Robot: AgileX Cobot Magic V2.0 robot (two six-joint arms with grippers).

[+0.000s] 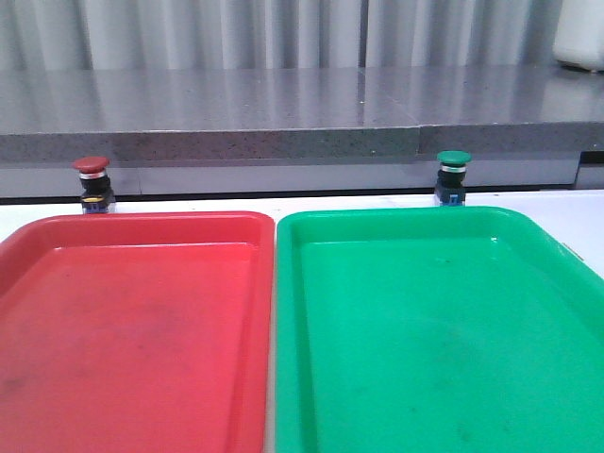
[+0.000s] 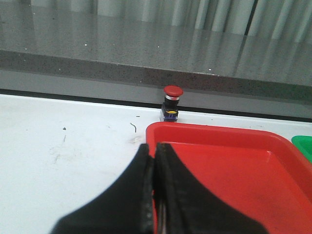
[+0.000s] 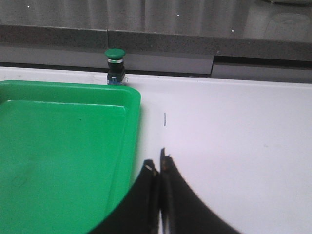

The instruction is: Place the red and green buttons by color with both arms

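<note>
While both trays lie side by side on the white table (image 1: 585, 222), the red button (image 1: 92, 182) is seen upright at upper left, just behind the red tray (image 1: 132, 330); the green button (image 1: 453, 176) stands upper right, behind the green tray (image 1: 434, 330). Left hand (image 2: 154, 161) and right hand (image 3: 159, 168) are clenched, nothing held.

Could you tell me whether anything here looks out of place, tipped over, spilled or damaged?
Nothing stands out. The red button and the green button both stand upright on the table behind the red tray and the green tray. Only faint scuffs mark the table. The left pincer and right pincer are shut.
</note>
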